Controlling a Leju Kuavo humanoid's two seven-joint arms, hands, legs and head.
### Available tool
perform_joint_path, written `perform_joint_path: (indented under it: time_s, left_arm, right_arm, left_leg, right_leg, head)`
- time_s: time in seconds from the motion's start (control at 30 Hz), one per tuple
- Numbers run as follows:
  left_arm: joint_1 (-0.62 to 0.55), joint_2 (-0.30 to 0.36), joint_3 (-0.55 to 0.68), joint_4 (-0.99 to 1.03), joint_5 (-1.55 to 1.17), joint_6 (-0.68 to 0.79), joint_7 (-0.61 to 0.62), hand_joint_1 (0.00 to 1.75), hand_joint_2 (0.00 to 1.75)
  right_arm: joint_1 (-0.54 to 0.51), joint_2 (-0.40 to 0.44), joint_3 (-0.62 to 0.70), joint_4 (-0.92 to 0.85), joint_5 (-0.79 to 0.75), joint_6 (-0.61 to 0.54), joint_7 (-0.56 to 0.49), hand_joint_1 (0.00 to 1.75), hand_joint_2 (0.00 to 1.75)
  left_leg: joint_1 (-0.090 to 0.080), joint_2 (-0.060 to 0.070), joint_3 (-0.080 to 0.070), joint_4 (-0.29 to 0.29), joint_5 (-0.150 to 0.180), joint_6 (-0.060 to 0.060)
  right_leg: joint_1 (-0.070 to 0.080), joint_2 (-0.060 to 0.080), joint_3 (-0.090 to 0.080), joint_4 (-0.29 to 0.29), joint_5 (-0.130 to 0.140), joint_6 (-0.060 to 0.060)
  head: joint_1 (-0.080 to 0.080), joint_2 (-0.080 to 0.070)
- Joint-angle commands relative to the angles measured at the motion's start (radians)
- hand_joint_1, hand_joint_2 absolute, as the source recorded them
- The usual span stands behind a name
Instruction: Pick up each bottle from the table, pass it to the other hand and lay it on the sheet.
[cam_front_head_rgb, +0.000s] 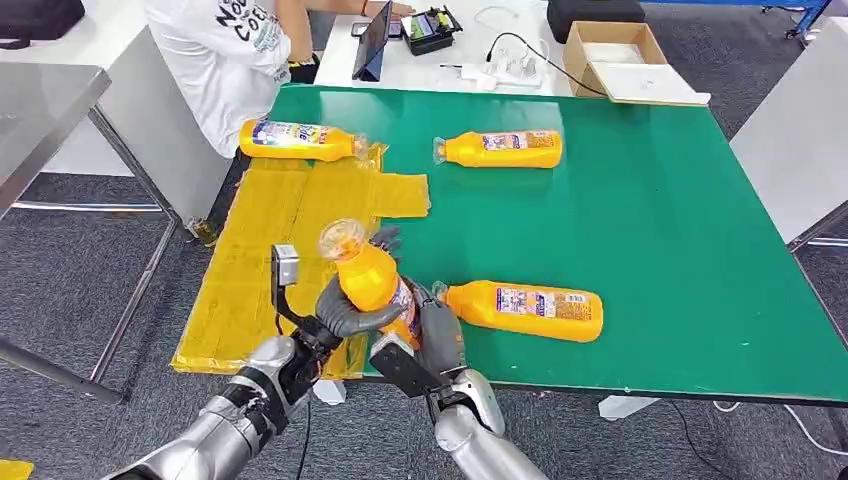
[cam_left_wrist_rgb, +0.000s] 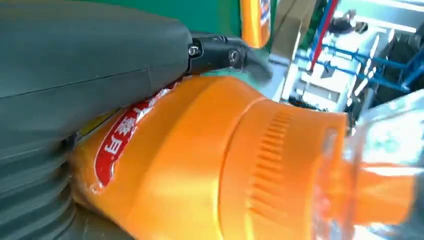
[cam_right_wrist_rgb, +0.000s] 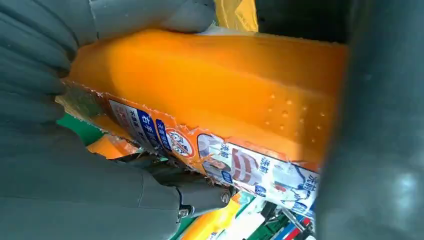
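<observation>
two silver arms meet at the near table edge, both hands wrapped around one orange bottle (cam_front_head_rgb: 370, 280) held upright, clear cap up. left hand (cam_front_head_rgb: 345, 312) curls its thumb across the bottle's front; right hand (cam_front_head_rgb: 435, 335) grips the lower body from the other side. the bottle's label shows a red band with white chinese characters and a blue-and-white panel, too blurred to read. just beyond the left hand lies the yellow sheet (cam_front_head_rgb: 280, 240), carrying another bottle (cam_front_head_rgb: 300, 139). beside the right hand lies a third bottle (cam_front_head_rgb: 525, 310); a fourth bottle (cam_front_head_rgb: 500, 148) lies well beyond it on the green table (cam_front_head_rgb: 680, 230).
</observation>
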Motion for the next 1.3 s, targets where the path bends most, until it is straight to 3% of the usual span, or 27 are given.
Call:
perform_joint_path:
  time_s: [0.03,0.07,0.1,0.23,0.63,0.67,0.7,0.77,0.8,1.07,1.3]
  left_arm:
    - [-0.040,-0.013,0.002,0.044,0.008,-0.030,0.013,1.06,1.75]
    - [-0.042,-0.014,0.002,0.050,0.022,-0.048,0.019,1.73,1.75]
    - [-0.042,-0.010,-0.002,0.054,0.035,-0.066,0.023,1.75,1.75]
    - [-0.043,-0.005,-0.020,0.059,0.035,-0.062,0.007,1.75,1.75]
    - [-0.033,-0.005,-0.018,0.048,-0.001,0.011,-0.037,1.75,1.75]
    - [-0.034,-0.006,-0.008,0.032,-0.026,0.059,-0.049,1.75,1.75]
    - [-0.034,-0.010,0.009,0.018,-0.037,0.095,-0.046,1.75,1.75]
    - [-0.036,-0.016,0.038,-0.005,-0.059,0.149,-0.031,1.75,1.75]
    - [-0.038,-0.023,0.069,-0.020,-0.073,0.210,-0.033,1.75,1.75]
    - [-0.037,-0.022,0.082,-0.030,-0.080,0.215,-0.016,1.75,1.75]
    - [-0.075,-0.039,0.242,-0.088,-0.080,0.382,0.009,1.75,1.75]
  right_arm:
    - [-0.032,0.001,0.060,0.081,0.010,0.028,-0.005,1.75,1.75]
    - [-0.033,0.001,0.061,0.083,0.010,0.028,-0.006,1.75,1.75]
    - [-0.036,0.002,0.064,0.087,0.013,0.029,-0.006,1.75,1.75]
    - [-0.041,0.005,0.064,0.100,0.014,0.027,-0.001,1.75,1.75]
    - [-0.044,0.000,0.052,0.117,0.019,-0.003,0.018,1.75,1.75]
    - [-0.043,-0.002,0.038,0.104,0.016,-0.032,0.020,1.15,1.75]
    - [-0.042,-0.004,0.027,0.091,0.015,-0.050,0.025,0.00,1.75]
    - [-0.040,-0.009,0.008,0.059,0.008,-0.062,0.032,0.00,1.75]
    - [-0.035,-0.013,-0.013,0.031,0.003,-0.096,0.039,0.00,0.00]
    - [-0.032,-0.020,-0.016,0.009,0.006,-0.083,0.048,0.00,0.00]
    - [0.011,-0.049,-0.095,-0.151,-0.028,-0.118,0.049,0.00,0.00]
  left_leg:
    - [0.000,0.001,0.004,-0.002,0.000,0.002]
    - [0.000,0.001,0.002,-0.001,0.000,0.002]
    - [-0.001,0.003,0.007,-0.004,0.000,0.003]
    - [0.000,0.001,0.002,-0.001,0.000,0.001]
    - [-0.001,0.001,0.005,-0.003,0.000,0.003]
    - [0.000,0.001,0.004,-0.002,0.000,0.002]
    - [0.000,0.000,0.003,-0.001,0.000,0.002]
    - [-0.001,0.000,0.004,-0.002,0.000,0.002]
    - [0.000,0.000,0.002,-0.001,0.000,0.002]
    - [0.000,0.001,0.002,-0.001,0.000,0.002]
    - [0.000,0.000,0.000,0.000,0.000,0.002]
  right_leg:
    - [0.000,-0.001,0.004,-0.002,-0.001,-0.002]
    - [0.000,-0.001,0.002,-0.001,0.000,-0.001]
    - [0.001,-0.001,0.007,-0.004,0.000,-0.003]
    - [0.000,-0.001,0.002,-0.001,0.000,-0.001]
    - [0.000,-0.002,0.005,-0.002,-0.001,-0.002]
    - [0.000,-0.001,0.004,-0.002,-0.001,-0.002]
    - [0.000,-0.002,0.003,-0.001,-0.001,-0.002]
    - [0.000,-0.003,0.004,-0.002,-0.001,-0.002]
    - [0.001,-0.002,0.002,-0.001,0.000,-0.002]
    - [0.000,-0.001,0.002,-0.001,0.000,-0.002]
    - [0.001,-0.002,0.000,0.000,0.000,-0.002]
  head:
    - [0.000,0.000]
    - [0.000,0.000]
    - [0.000,0.000]
    - [0.000,0.000]
    - [0.000,0.000]
    - [0.000,0.000]
    - [0.000,0.000]
    - [0.000,0.000]
    - [0.000,0.000]
    - [0.000,0.000]
    - [0.000,0.000]
